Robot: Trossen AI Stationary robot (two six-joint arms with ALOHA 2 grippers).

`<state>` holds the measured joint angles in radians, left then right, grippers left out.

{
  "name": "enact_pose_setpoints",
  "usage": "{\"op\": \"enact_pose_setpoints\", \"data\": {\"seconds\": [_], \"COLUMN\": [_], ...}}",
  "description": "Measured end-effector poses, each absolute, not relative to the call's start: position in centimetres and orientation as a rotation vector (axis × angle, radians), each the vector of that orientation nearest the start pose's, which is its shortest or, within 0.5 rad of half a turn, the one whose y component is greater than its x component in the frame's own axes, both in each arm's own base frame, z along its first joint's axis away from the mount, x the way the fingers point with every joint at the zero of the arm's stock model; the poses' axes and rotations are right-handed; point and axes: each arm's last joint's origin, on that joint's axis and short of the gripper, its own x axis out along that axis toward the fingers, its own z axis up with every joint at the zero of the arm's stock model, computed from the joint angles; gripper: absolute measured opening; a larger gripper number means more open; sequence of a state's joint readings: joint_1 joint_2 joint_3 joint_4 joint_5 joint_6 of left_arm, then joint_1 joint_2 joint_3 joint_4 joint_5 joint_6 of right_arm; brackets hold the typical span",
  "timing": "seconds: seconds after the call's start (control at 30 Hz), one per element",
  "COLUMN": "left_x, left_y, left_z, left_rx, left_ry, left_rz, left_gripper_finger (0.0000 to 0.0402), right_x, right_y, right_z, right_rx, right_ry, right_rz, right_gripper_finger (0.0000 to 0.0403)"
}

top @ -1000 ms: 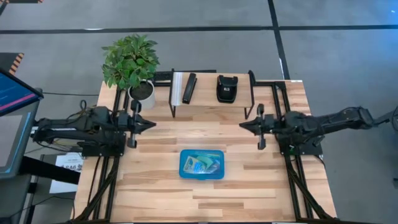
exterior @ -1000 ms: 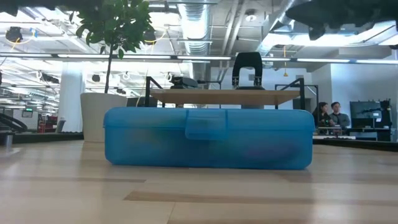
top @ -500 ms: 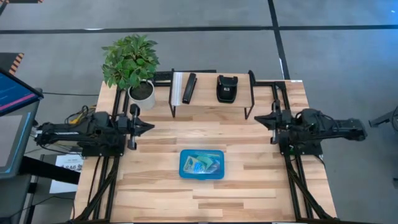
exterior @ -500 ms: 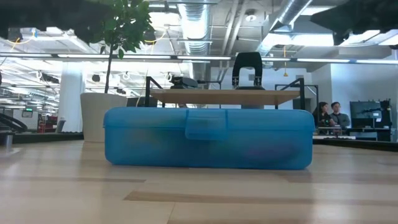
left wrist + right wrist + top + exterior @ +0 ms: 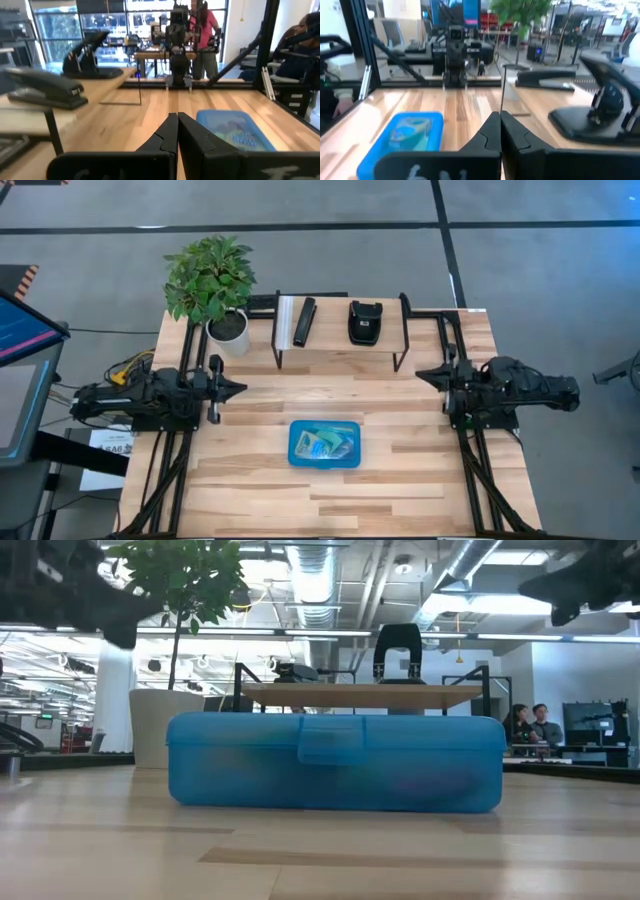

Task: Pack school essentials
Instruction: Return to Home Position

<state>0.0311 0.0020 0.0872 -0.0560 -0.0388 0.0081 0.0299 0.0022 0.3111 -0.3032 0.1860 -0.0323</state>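
The blue translucent hinged case (image 5: 325, 444) lies shut, flat on the table's middle, with green and yellow stationery showing dimly through its lid; it fills the low view (image 5: 335, 761) and shows in both wrist views (image 5: 235, 129) (image 5: 407, 137). Pencils, pen, scissors and eraser cannot be made out singly. My left gripper (image 5: 240, 388) (image 5: 177, 125) hovers shut at the table's left edge, clear of the case. My right gripper (image 5: 421, 374) (image 5: 500, 125) hovers shut at the right edge, also clear.
A small raised shelf (image 5: 340, 345) at the far side carries a black stapler bar (image 5: 305, 321) and a black hole punch (image 5: 366, 322). A potted plant (image 5: 212, 280) stands at the far left corner. Bare wood (image 5: 260, 500) lies around the case. People show in the room beyond.
The left gripper has come down lower, the right gripper has drawn back outward from the middle toward the right edge and slightly toward the far side. Both stay shut. The case has not moved.
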Motion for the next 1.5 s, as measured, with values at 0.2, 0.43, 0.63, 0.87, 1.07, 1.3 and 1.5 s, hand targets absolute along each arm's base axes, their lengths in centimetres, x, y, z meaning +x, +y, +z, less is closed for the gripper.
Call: {"op": "enact_pose_setpoints", "data": {"seconds": [0.2,0.43,0.63,0.87,1.07,1.3,1.5], "left_x": [9.6,9.6,9.6,9.6,9.6,9.6,9.6], "left_y": [0.4,0.3,0.6,0.6,0.6,0.6,0.6], "left_z": [17.1,17.1,17.2,17.2,17.2,17.2,17.2], "left_rx": [-0.031,-0.032,-0.072,-0.040,-0.042,-0.042,-0.050], "left_ry": [-0.007,-0.011,-0.020,-0.018,-0.018,-0.018,-0.018], "left_rz": [0.052,0.038,0.140,0.142,0.143,0.144,0.144], "left_gripper_finger": [0.0000,0.0000,0.0000,0.0000,0.0000,0.0000,0.0000], "right_x": [6.8,7.8,8.4,8.4,8.3,8.2,8.2], "right_y": [-0.4,-0.5,-0.5,-0.5,-0.8,-1.1,-1.1], "right_z": [23.5,21.4,20.2,20.0,19.6,19.6,19.6], "right_rx": [-0.027,-0.030,-0.028,-0.006,0.071,0.120,0.123], "right_ry": [0.004,0.026,0.016,0.025,0.050,0.032,0.032], "right_rz": [-0.163,-0.241,-0.243,-0.244,-0.336,-0.458,-0.454], "right_gripper_finger": [0.0009,0.0010,0.0010,0.0011,0.0013,0.0015,0.0023]}}
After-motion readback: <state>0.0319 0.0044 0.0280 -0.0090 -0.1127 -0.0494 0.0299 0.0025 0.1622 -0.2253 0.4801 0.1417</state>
